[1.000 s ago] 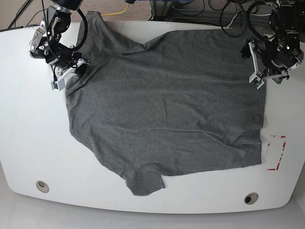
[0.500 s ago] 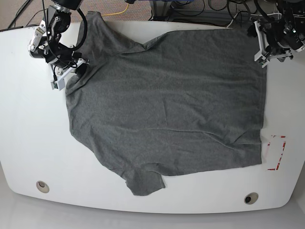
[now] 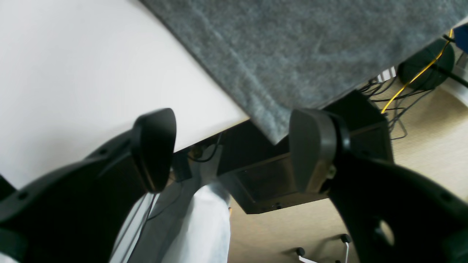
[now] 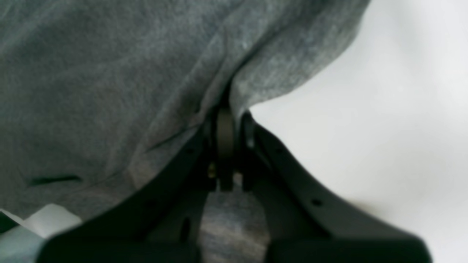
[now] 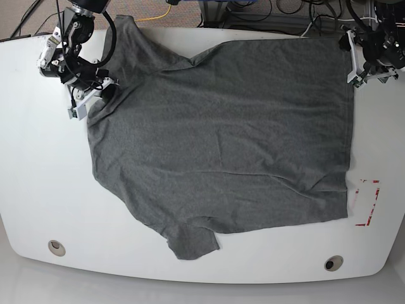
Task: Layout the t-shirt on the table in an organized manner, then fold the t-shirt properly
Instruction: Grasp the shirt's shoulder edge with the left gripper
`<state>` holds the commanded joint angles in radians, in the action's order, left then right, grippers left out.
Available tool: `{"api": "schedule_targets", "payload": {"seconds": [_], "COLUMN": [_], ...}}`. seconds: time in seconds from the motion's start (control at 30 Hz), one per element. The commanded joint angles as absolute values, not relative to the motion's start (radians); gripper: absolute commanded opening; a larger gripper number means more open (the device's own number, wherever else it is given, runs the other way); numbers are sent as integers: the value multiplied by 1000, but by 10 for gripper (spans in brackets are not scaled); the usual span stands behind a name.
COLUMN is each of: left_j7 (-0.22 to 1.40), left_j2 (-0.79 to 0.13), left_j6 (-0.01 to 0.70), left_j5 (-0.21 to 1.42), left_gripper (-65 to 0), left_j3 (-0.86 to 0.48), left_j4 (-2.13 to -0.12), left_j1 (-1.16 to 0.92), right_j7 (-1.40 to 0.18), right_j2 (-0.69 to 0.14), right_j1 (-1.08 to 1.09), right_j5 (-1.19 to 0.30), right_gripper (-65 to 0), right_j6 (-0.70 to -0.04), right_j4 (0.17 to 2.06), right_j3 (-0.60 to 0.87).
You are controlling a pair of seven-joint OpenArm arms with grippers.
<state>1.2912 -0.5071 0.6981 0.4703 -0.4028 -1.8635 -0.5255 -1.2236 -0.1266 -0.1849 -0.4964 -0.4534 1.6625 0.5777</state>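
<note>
left gripper (image 3: 234, 153) shifted toward table's outer right edge at two o'clock since earlier frame; right gripper (image 5: 88, 95) stayed put at ten o'clock. t-shirt (image 5: 221, 139) spread over middle of table (image 5: 44, 183), with folds along left side and sleeve poking out at six o'clock. t-shirt's far corner between left gripper's parted fingers in wrist view, no grip on it. right gripper clenched on bunched cloth of t-shirt. red tape (image 5: 378, 202) at four o'clock, beside t-shirt; grommet holes (image 5: 56, 247) at seven and five o'clock.
</note>
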Motion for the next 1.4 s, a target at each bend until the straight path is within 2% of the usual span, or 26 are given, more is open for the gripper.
{"api": "schedule_targets", "payload": {"seconds": [0.3, 0.6, 1.23, 1.4], "left_j7": [1273, 1273, 1277, 1296], "left_j2": [-503, -495, -414, -415], "left_j6": [698, 698, 698, 698], "left_j5": [472, 472, 473, 550], "left_gripper": [-210, -210, -211, -214], "left_j3": [-433, -384, -321, -321], "left_j4": [-1722, -1721, -1733, -1785], "left_j1": [-479, -479, -478, -479], "right_j7": [-1224, -1224, -1224, -1224], "right_j2": [-127, -128, -128, -128], "right_j1": [-186, -188, -188, -188], "right_j5": [-496, -496, -496, -496], "right_gripper": [-650, -650, -650, -650], "right_j6": [-455, -455, -455, -455], "right_j4": [1662, 1662, 1662, 1662], "right_j3": [578, 578, 578, 578]}}
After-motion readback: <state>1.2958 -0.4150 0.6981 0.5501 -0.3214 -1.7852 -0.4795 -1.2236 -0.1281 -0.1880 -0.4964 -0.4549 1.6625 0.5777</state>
